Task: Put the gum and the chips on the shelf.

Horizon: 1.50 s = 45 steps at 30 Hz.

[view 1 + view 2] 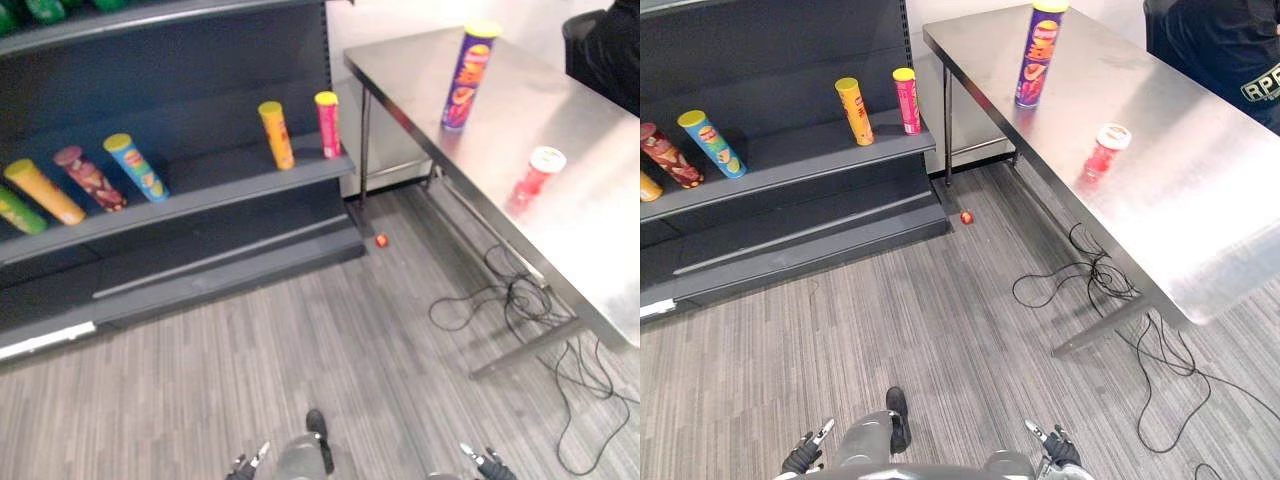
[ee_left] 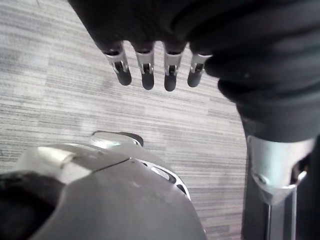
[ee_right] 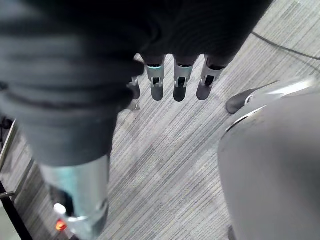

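A tall purple chips can point(image 1: 468, 78) with a yellow lid stands upright near the far end of the steel table point(image 1: 1200, 200). Closer to me on that table stands a small red gum tub point(image 1: 1105, 150) with a white lid. My left hand point(image 1: 245, 465) hangs low over the grey floor, its fingers point(image 2: 146, 65) straight and holding nothing. At the other side my right hand point(image 1: 1052, 445) hangs the same way, and its fingers point(image 3: 180, 82) are relaxed and empty. Both hands are far from the table and from the dark shelf point(image 1: 200, 190) on the left.
Several chips cans stand or lean on the shelf board, among them an orange one point(image 1: 277, 135), a pink one point(image 1: 327, 124) and a blue one point(image 1: 135, 167). A small red thing point(image 1: 381, 240) lies on the floor by the shelf's corner. A person in dark clothes point(image 1: 1220, 50) is behind the table.
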### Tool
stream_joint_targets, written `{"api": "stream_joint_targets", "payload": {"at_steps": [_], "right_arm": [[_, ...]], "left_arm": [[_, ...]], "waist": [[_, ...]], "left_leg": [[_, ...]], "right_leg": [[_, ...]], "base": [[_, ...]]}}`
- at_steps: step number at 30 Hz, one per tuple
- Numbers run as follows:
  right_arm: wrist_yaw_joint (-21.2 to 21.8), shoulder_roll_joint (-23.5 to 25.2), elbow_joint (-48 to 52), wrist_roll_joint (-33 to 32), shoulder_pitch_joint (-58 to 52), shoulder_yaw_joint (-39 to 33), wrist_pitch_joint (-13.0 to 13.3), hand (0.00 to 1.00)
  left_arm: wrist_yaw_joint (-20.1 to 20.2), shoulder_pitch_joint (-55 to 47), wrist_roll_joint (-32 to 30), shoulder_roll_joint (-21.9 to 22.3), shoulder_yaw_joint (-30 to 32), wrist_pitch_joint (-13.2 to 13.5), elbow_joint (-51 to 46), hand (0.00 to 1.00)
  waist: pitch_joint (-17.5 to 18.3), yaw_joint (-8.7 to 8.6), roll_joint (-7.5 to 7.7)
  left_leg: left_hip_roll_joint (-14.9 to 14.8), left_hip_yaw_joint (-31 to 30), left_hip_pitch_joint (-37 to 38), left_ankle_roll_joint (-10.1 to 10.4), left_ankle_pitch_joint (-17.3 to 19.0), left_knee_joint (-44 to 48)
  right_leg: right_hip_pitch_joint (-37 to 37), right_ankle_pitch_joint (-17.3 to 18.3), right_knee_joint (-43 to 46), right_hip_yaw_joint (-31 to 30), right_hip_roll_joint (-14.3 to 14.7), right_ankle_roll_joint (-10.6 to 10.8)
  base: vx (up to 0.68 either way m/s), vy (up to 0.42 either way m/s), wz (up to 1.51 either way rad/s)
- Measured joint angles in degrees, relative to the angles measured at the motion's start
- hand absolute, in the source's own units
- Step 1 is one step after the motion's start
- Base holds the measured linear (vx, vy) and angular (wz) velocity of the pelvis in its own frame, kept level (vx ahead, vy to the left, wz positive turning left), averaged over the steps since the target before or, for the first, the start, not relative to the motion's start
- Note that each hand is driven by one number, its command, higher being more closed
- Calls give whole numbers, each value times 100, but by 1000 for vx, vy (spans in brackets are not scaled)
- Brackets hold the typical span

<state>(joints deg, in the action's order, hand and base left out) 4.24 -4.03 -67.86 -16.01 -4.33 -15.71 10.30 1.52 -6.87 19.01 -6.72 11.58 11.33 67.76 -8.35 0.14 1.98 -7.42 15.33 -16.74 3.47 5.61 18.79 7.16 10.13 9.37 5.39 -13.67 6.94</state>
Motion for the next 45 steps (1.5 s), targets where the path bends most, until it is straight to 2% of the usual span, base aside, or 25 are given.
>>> {"api": "stream_joint_targets", "payload": {"at_steps": [1, 3, 5, 7, 8, 9, 11, 13, 14, 15, 16, 18, 19, 26, 28, 30, 32, 34, 35, 36, 37, 38, 40, 44, 45], "right_arm": [[10, 62, -54, 40, 8, -94, 4, 0], [30, 91, -49, 45, 28, -216, 2, 0], [87, 34, 43, 44, 46, -310, 2, 0], [104, 53, 66, 43, 54, -399, 3, 0], [102, 38, 69, 43, 82, -386, 2, 0], [101, 29, 71, 42, 81, -365, 4, 0], [103, 17, 169, 46, 72, -343, 1, 0], [103, 11, 178, 102, 70, -340, 2, 0], [102, 9, 177, 136, 65, -326, 2, 0], [107, 1, 178, 197, 49, -219, 2, 0], [111, -66, 163, 220, 88, -187, -4, 0], [119, -217, 168, 263, 88, -186, 14, 0], [116, -263, 164, 268, 94, -190, -12, 0], [113, -207, 118, 267, 31, -192, -37, 0], [113, -200, 118, 261, 29, -202, -36, 0], [105, -171, 109, 254, 23, -219, -36, 0], [113, -165, -7, 248, 22, -169, -34, 0], [96, -221, -4, 182, -33, -192, -29, 0], [55, -252, -8, 106, -104, -208, -28, 0], [37, -253, -7, 66, -137, -238, -31, 0], [4, -241, 1, 19, -179, -339, -34, 0], [-1, -234, -12, 6, -193, -539, -45, 0], [-7, -238, -65, -46, -286, -696, -60, 0], [9, -234, -15, -81, -161, -737, -38, 0], [10, -358, 61, -82, -107, -772, -4, 0]], "left_arm": [[-2, 11, 1, -44, -4, -30, 83, 0], [2, 7, -3, -22, -57, -33, 204, 0], [10, -75, -3, -52, -310, -72, 229, 0], [1, -95, -10, -92, -462, -69, 221, 0], [-1, -131, -14, -89, -507, -74, 222, 0], [0, -137, -14, -87, -523, -76, 223, 0], [1, -136, -23, -83, -556, -77, 224, 0], [5, -130, -166, -78, -530, -82, 223, 0], [12, -128, -193, -77, -506, -83, 220, 0], [59, -121, -194, -82, -427, -82, 218, 0], [69, -92, -203, -22, -396, -91, 242, 0], [115, -94, -259, 164, -382, -120, 288, 0], [128, -92, -310, 213, -311, -146, 285, 0], [219, -67, -358, 147, -220, -190, 246, 0], [199, -61, -369, 140, -220, -193, 215, 0], [160, -23, -367, 99, -218, -194, 194, 0], [106, -23, -350, 31, -218, -196, 154, 0], [93, -34, -178, 132, -215, -195, 143, 0], [87, -100, -55, 189, -215, -188, 106, 0], [87, -147, 0, 198, -215, -186, 97, 0], [94, -166, 4, 235, -204, -184, 79, 0], [104, -160, 2, 245, -158, -189, 80, 0], [114, -188, 5, 267, -75, -174, 44, 0], [106, -184, -3, 296, 68, -138, 0, 0], [111, -231, -2, 505, 86, -126, 54, 0]], "waist": [[105, -5, 64], [142, 15, 22], [107, -81, -92], [60, -103, -98], [47, -145, -127], [43, -152, -135], [34, -159, -145], [14, -171, -155], [11, -174, -149], [-47, -167, -71], [-122, -151, -182], [-143, -176, -467], [-147, -163, -520], [-139, -151, -381], [-131, -163, -376], [-124, -169, -308], [-136, -161, -187], [-171, -161, -334], [-163, -146, -424], [-169, -139, -395], [-172, -160, -451], [-182, -164, -471], [-195, -138, -435], [-162, -141, -470], [-26, -77, -970]], "left_leg": [[121, 146, 120, -121, 146, 56], [231, 369, 526, -331, 268, -26], [281, 630, 1209, -469, 353, -227], [302, 793, 1675, -528, 396, -459], [315, 908, 2157, -527, 395, -786], [323, 941, 2317, -526, 395, -897], [348, 1071, 2695, -520, 391, -1184], [355, 1062, 2807, -516, 390, -1243], [362, 1050, 2821, -509, 389, -1251], [438, 1001, 2904, -386, 410, -1283], [367, 926, 2997, -249, 449, -1365], [209, 898, 3002, -98, 432, -1545], [159, 886, 3011, -48, 404, -1605], [20, 751, 3054, 73, 344, -1663], [14, 774, 2992, 197, 421, -1626], [-8, 811, 2747, 464, 595, -1033], [-267, 902, 2037, 552, 546, 863], [-685, 860, 1578, 435, 168, 2318], [-795, 677, 1362, 357, -434, 2997], [-778, 587, 1290, 324, -552, 3169], [-746, 535, 1257, 229, -233, 3259], [-661, 423, 1151, 117, 319, 3165], [-463, 200, 1101, 67, 764, 2475], [-110, -1092, 1346, -35, 848, -47], [-525, -1345, 1260, 65, 850, -614]], "right_leg": [[-44, -96, 200, -193, -160, 10], [-554, -403, 1378, -599, -299, -19], [-1243, -1433, 3074, -709, -433, -24], [-1606, -1309, 4043, -456, -466, -188], [-1852, -848, 4573, 133, -453, -438], [-1927, -637, 4634, 416, -452, -471], [-2125, -170, 4035, 1362, -404, -496], [-2163, -173, 2927, 1708, -239, -474], [-2155, -255, 2442, 1752, -160, -431], [-2063, -779, 1192, 1837, 2, -596], [-1855, -767, 970, 1945, 168, -822], [-1793, -813, 724, 2005, 447, -814], [-1789, -782, 655, 2006, 543, -854], [-1596, -756, 244, 2141, 692, -813], [-1704, -728, 265, 2150, 680, -831], [-1809, -631, 421, 2136, 615, -779], [-1702, -631, 301, 1947, 569, -782], [-1590, -632, 288, 1686, 753, -783], [-1495, -630, 248, 1280, 894, -785], [-1462, -631, 208, 1110, 909, -788], [-1438, -631, 141, 860, 977, -790], [-1441, -633, 116, 610, 1039, -789], [-1385, -668, 13, 183, 1105, -732], [-1451, -772, -531, -743, 1394, -561], [-1720, -764, -63, -651, 1763, -637]], "base": [[447, 268, -46], [425, 261, -59], [349, 213, -51], [298, 132, -39], [282, 91, -41], [277, 59, -38], [263, 15, -22], [264, -88, -2], [328, -191, 7], [283, -193, -6], [326, -222, -15], [198, -136, -17], [143, -109, -10], [10, -38, 6], [-60, 35, -4], [-49, 4, -20], [-17, -73, -69], [17, -14, -124], [29, 48, -133], [96, 129, -163], [96, 120, -130], [109, 134, -120], [60, 79, -96], [11, 187, -140], [25, 245, -168]]}}
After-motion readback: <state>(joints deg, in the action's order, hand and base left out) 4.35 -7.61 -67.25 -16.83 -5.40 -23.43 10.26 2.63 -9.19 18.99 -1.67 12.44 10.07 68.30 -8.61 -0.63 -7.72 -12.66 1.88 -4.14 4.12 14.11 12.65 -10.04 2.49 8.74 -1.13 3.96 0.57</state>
